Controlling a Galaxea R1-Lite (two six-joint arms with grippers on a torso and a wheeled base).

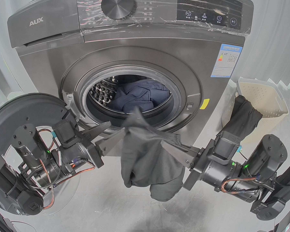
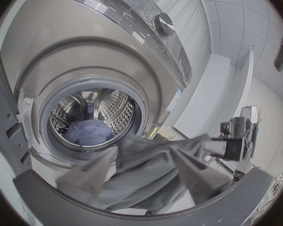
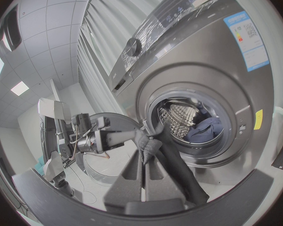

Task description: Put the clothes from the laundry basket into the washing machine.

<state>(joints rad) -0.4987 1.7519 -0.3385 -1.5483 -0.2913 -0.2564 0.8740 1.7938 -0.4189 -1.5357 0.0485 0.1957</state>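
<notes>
A grey garment (image 1: 148, 158) hangs in front of the washing machine's open drum (image 1: 100, 94), its top corner near the door seal. My right gripper (image 1: 162, 144) is shut on its right side, and the pinched fold (image 3: 149, 146) shows at the fingertips. My left gripper (image 1: 117, 128) is open at the garment's left edge. Its lower finger touches the cloth and its upper finger is free. No cloth lies between those spread fingers. Blue clothes (image 1: 138, 97) lie inside the drum. A dark garment (image 1: 245, 113) hangs over the cream laundry basket (image 1: 267, 100) at the right.
The round machine door (image 1: 25, 110) stands swung open at the left, just behind my left arm. The basket sits on the floor close to the machine's right side. Bare grey floor (image 1: 96, 203) lies below the hanging garment.
</notes>
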